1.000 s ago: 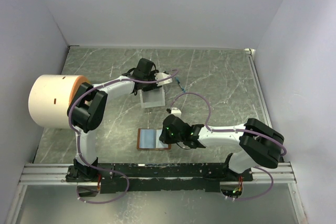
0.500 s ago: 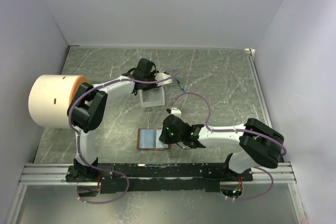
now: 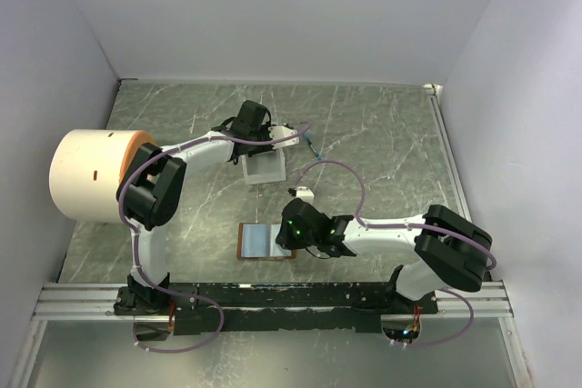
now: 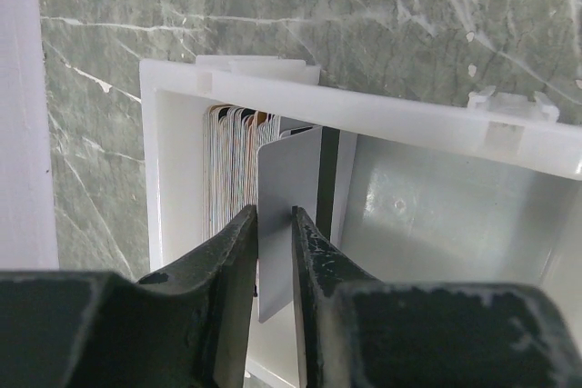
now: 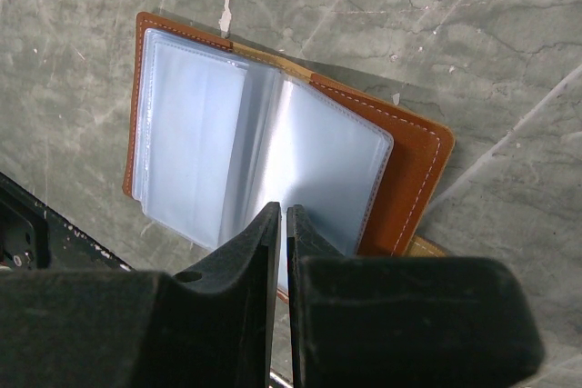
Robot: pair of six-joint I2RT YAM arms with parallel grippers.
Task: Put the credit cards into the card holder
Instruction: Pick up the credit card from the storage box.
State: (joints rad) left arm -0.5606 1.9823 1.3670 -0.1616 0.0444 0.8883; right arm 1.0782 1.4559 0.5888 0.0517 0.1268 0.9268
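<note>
The credit cards (image 4: pixel 227 170) stand on edge in a stack at the left end of a white box (image 4: pixel 436 224). One pale card (image 4: pixel 289 170) leans out of the stack, a dark card (image 4: pixel 329 170) behind it. My left gripper (image 4: pixel 274 211) reaches down into the box (image 3: pixel 264 170), its jaws a narrow gap apart with the pale card between them. The card holder (image 5: pixel 414 170) lies open on the table, brown leather with pale blue-grey pockets (image 5: pixel 191 134). My right gripper (image 5: pixel 280 208) is shut, its tips over the right pocket; I cannot tell whether it touches. From above it (image 3: pixel 289 235) sits at the holder's (image 3: pixel 264 241) right edge.
A large white and orange cylinder (image 3: pixel 91 173) stands at the left wall beside the left arm. A small blue item (image 3: pixel 314 145) lies right of the box. White walls enclose the marble table on three sides. A black rail (image 3: pixel 273 297) runs along the near edge.
The left jaws have narrowed around the pale card. Both arms stay almost where they were, and the right gripper has not changed.
</note>
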